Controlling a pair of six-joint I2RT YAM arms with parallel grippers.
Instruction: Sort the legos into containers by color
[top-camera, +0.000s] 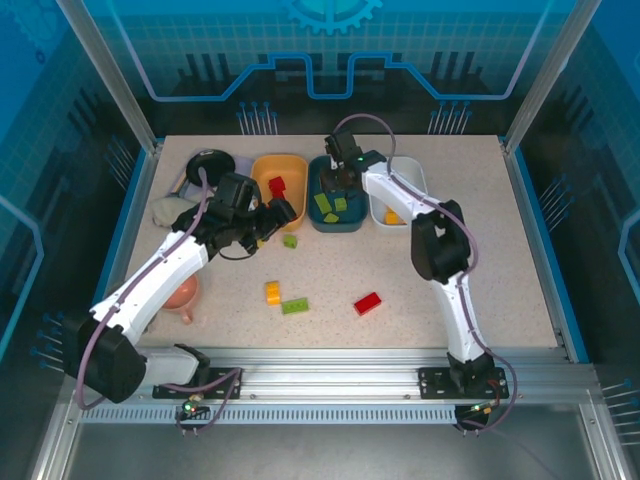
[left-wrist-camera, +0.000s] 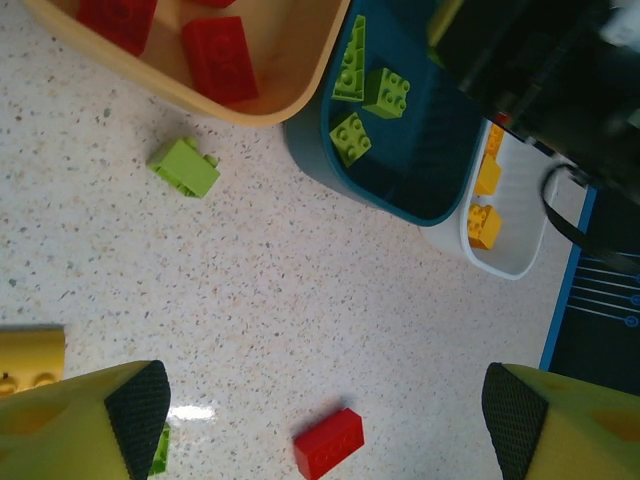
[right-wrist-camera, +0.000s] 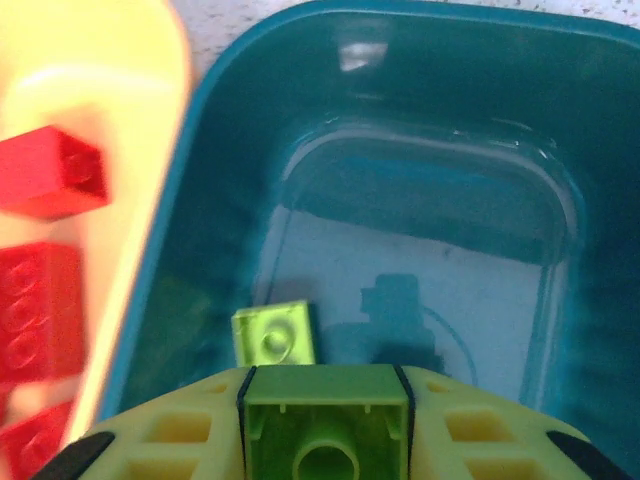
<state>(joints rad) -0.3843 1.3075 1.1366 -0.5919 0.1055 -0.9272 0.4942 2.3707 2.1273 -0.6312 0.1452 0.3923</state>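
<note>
right claw (right-wrist-camera: 325, 445) pinches a green brick (right-wrist-camera: 325, 400) over the teal bin (right-wrist-camera: 480, 120); left claw (left-wrist-camera: 325, 405) gapes wide, empty, above the table (left-wrist-camera: 300, 290).

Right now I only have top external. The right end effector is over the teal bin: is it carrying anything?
Observer: Yes. On right wrist, the right end effector is shut on a light green brick, above the teal bin.
Operator: Left one?
Observer: Left wrist has the left end effector open, with nothing in it.
Operator: White bin contents?
Observer: Left wrist shows more than one of the yellow-orange bricks in the white bin; part of it is hidden.
</note>
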